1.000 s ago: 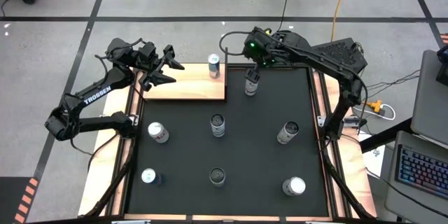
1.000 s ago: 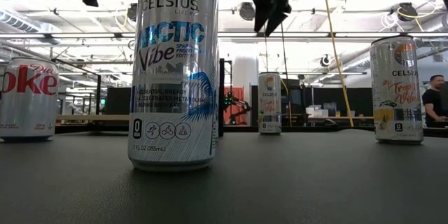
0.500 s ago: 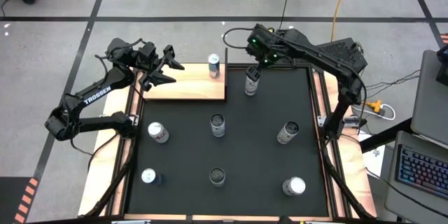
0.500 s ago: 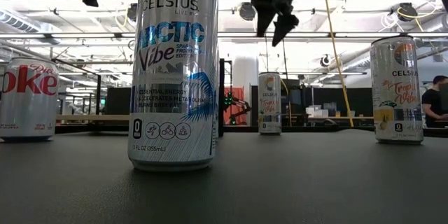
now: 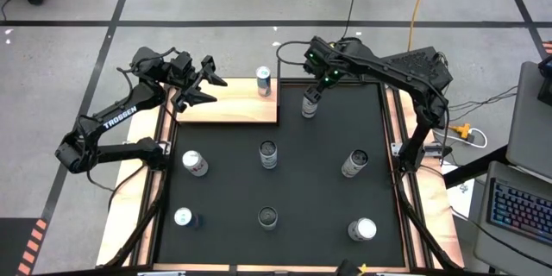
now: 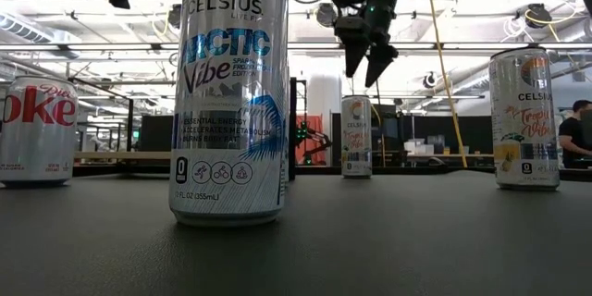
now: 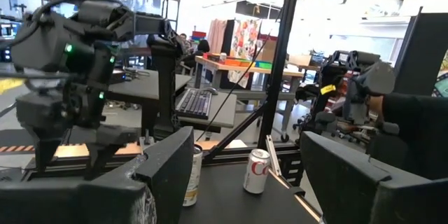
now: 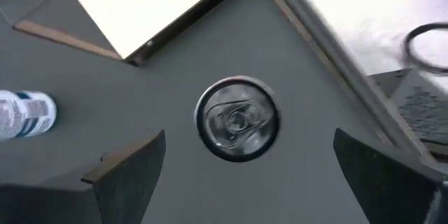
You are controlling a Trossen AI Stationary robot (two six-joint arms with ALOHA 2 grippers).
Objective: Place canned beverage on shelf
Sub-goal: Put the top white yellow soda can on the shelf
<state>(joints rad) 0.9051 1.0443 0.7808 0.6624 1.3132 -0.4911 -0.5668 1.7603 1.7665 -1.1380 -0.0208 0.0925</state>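
Note:
The shelf point(image 5: 226, 103) is a light-wood board at the mat's far left corner. A silver can point(image 5: 264, 80) stands on its base at the shelf's far right corner. Just right of the shelf, another can point(image 5: 309, 105) stands upright on the black mat point(image 5: 310, 190); its silver top point(image 8: 236, 119) shows in the right wrist view. My right gripper point(image 6: 366, 63) hangs open above this can and points steeply down, one finger on either side of it without touching. My left gripper point(image 5: 205, 82) hovers open over the shelf's left part, nothing between its fingers point(image 7: 171, 164).
Several more cans stand upright on the mat, among them a tall Celsius can point(image 6: 231, 92), a Coke can point(image 6: 35, 129) and one at the near right point(image 5: 362, 229). Wooden strips point(image 5: 398, 138) edge the mat. A keyboard point(image 5: 522, 207) sits off the table's right side.
My right gripper has come down toward the can beside the shelf, drifting a little toward the table's right edge and rolling slightly. It has stayed open. No can has moved.

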